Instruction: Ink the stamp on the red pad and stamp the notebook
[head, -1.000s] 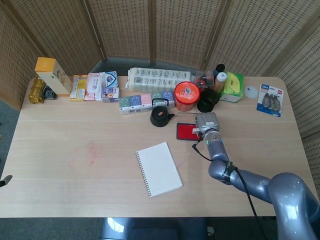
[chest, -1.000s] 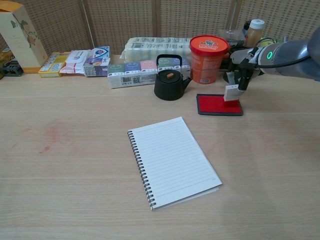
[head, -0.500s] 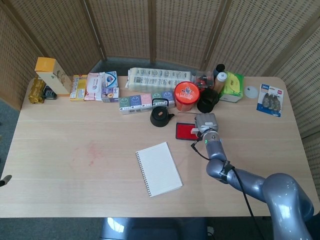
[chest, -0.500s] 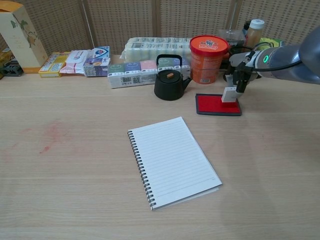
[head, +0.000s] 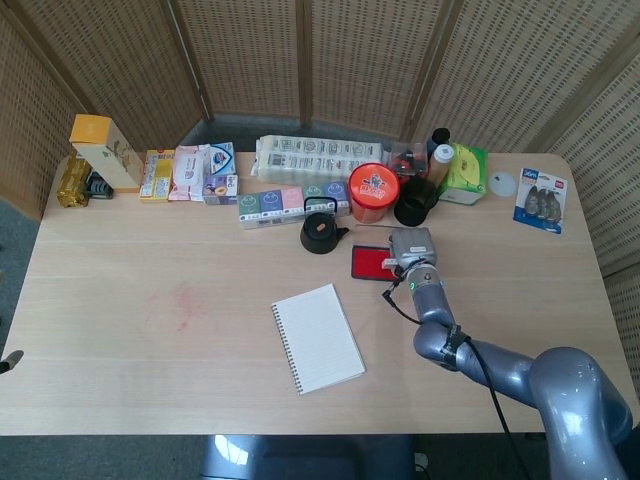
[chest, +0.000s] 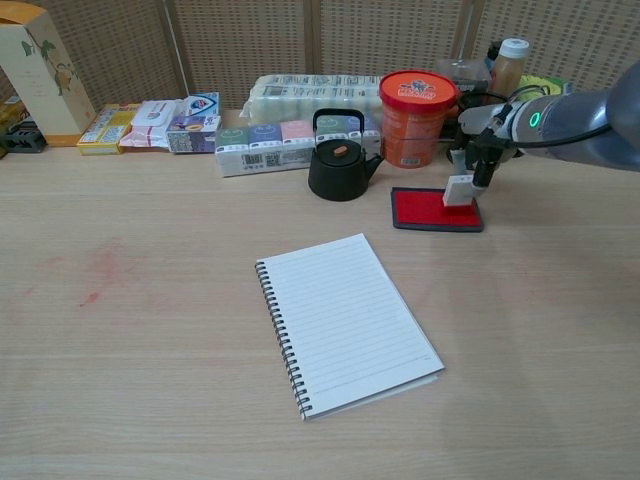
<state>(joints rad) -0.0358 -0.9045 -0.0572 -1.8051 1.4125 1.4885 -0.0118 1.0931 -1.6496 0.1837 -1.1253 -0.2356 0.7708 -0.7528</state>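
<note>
The red ink pad (chest: 428, 210) lies on the table right of a black teapot; in the head view the pad (head: 368, 262) shows partly under my hand. My right hand (chest: 482, 140) pinches a small white stamp (chest: 460, 188) from above, and the stamp's base stands on the right part of the pad. From the head camera the stamp shows at the right hand's left edge. The spiral notebook (chest: 345, 320) lies open on a blank lined page nearer the front, left of the pad, also seen as the notebook (head: 317, 337). Only the tip of my left hand shows, at the left edge of the head view.
A black teapot (chest: 340, 160), an orange tub (chest: 416, 103) and a black cup (head: 415, 201) stand just behind the pad. Boxes and packets (chest: 270, 140) line the back edge. A faint red smear (chest: 100, 270) marks the wood at the left.
The right hand and stamp edged slightly left over the second, and the pad shifted a little left with them. In the last half second nothing visibly moved.
</note>
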